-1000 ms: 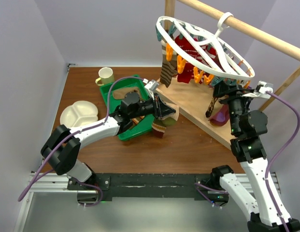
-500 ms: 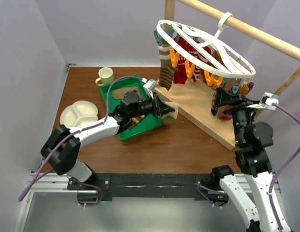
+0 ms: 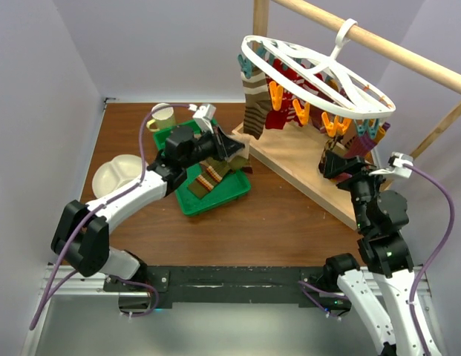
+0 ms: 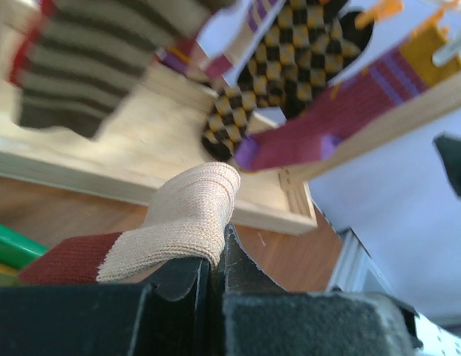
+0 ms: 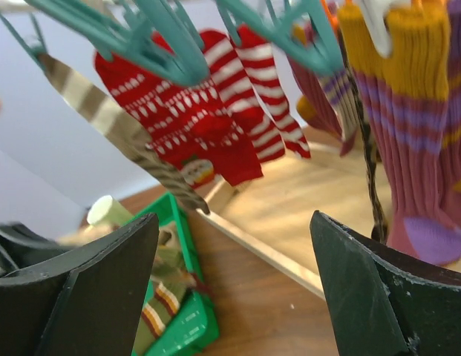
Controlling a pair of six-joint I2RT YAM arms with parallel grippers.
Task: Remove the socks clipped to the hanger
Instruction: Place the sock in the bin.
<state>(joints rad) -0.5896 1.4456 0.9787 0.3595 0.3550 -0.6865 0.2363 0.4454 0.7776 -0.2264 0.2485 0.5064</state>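
The left gripper (image 4: 215,256) is clamped tight on a tan-and-maroon sock (image 4: 187,215), just left of the hanger (image 3: 317,72). The right gripper (image 5: 234,222) gapes wide (nothing in it) beneath the hanger's right end, among the clipped socks (image 5: 193,141).

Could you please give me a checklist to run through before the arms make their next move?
1. Left fingers shut on the tan-cuffed sock: ok.
2. That sock above the green tray for release: cannot tell.
3. Right fingers open: ok.
4. A sock between the right fingers: not ok; the purple-toed sock hangs off to the side.
5. Hanger cleared: not ok; several socks clipped.
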